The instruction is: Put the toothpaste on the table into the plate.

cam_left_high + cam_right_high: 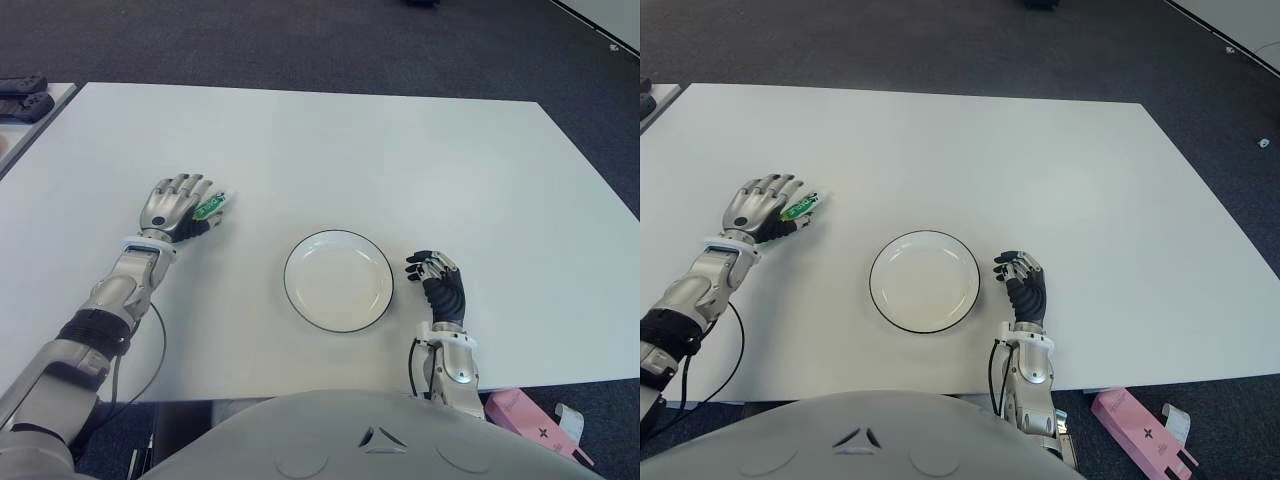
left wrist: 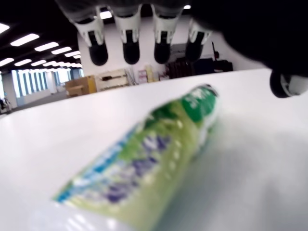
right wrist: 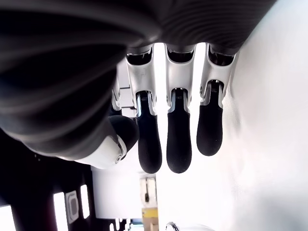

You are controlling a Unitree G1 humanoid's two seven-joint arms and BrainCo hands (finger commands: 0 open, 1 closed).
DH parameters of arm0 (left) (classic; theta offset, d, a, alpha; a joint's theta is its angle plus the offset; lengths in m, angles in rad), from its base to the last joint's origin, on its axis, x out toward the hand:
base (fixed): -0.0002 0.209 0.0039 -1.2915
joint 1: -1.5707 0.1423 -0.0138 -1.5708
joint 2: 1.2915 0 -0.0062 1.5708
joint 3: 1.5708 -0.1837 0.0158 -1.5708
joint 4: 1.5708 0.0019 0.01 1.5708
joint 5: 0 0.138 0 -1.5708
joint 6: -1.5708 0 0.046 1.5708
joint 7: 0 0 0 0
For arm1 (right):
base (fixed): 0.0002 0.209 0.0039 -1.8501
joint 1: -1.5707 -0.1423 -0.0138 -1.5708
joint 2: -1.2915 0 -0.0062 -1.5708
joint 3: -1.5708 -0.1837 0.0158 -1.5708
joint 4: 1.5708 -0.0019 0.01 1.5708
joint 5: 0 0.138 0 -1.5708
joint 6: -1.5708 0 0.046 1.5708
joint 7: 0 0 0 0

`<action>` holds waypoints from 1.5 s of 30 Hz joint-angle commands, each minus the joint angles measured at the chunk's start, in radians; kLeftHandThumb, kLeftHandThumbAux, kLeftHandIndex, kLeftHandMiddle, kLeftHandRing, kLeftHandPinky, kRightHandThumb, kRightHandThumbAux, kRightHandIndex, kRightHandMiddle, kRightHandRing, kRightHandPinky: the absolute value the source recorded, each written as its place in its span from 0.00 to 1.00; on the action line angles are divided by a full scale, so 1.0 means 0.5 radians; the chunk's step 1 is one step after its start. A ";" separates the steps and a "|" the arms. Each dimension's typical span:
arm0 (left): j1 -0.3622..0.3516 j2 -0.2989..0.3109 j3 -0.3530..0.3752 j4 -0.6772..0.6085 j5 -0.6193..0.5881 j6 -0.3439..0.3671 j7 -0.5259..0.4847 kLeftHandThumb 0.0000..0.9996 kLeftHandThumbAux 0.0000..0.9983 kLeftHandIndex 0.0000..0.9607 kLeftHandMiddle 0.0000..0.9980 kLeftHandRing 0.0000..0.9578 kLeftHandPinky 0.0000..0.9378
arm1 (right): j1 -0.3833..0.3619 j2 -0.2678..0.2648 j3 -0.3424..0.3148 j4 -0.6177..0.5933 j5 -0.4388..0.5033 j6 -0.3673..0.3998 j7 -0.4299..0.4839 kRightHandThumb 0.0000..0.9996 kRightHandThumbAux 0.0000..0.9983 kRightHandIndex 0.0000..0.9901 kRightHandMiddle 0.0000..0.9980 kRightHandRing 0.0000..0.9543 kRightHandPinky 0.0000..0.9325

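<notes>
White table [image 1: 330, 150] over dark carpet, with a second table edge at far left and a pink box [image 1: 1145, 435] on the floor at near right. Plate [image 1: 338, 280] near the table's near edge, about centre, bare inside. Toothpaste [image 1: 209, 208] well to the left of the plate and a little farther away, flat on the table, not yet lifted. Left hand [image 1: 178, 206] just beside it, palm down, fingers [image 2: 131, 45] spread and arched with a clear gap below the tips; thumb off to one side, nothing pinched so far. Green tube lying beside the hand on its right side, long axis running roughly left-near to right-far, cap end toward the plate side by the look of the wrist view. Right hand [image 1: 439, 282] just right of the plate, fingers loosely curled and holding nothing, idle. Left hand plainly the nearer one. Likely next: left hand drawing back to the left, still open, leaving the tube on the table. Risk: the flat, slick tube sliding out from under the fingertips.
</notes>
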 commanded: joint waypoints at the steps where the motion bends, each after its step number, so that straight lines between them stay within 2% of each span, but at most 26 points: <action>1: 0.061 -0.059 0.075 -0.072 -0.049 0.081 0.062 0.42 0.14 0.00 0.00 0.00 0.00 | 0.009 0.012 -0.005 0.029 0.008 0.066 0.004 0.71 0.73 0.43 0.50 0.54 0.56; 6: 0.100 -0.067 0.114 -0.147 -0.072 0.153 0.038 0.43 0.14 0.00 0.00 0.00 0.00 | 0.010 0.020 -0.001 0.025 0.002 0.069 -0.004 0.71 0.73 0.43 0.50 0.54 0.55; 19: 0.230 -0.076 0.207 -0.396 -0.158 0.355 -0.215 0.45 0.12 0.00 0.00 0.00 0.00 | 0.007 0.023 -0.002 0.031 -0.018 0.065 -0.015 0.71 0.73 0.43 0.50 0.55 0.56; 29: 0.288 -0.101 0.217 -0.452 -0.133 0.471 -0.245 0.44 0.13 0.00 0.00 0.00 0.00 | 0.015 0.022 -0.002 0.019 -0.006 0.070 -0.006 0.71 0.73 0.43 0.50 0.54 0.56; 37: 0.319 -0.107 0.207 -0.503 -0.135 0.514 -0.260 0.41 0.13 0.00 0.00 0.00 0.00 | 0.018 0.020 -0.002 0.007 0.000 0.083 0.000 0.71 0.73 0.43 0.50 0.54 0.55; 45: 0.349 -0.059 0.189 -0.592 -0.140 0.527 -0.472 0.39 0.14 0.00 0.00 0.00 0.00 | 0.025 0.018 -0.001 0.000 0.003 0.084 0.007 0.71 0.73 0.43 0.50 0.54 0.55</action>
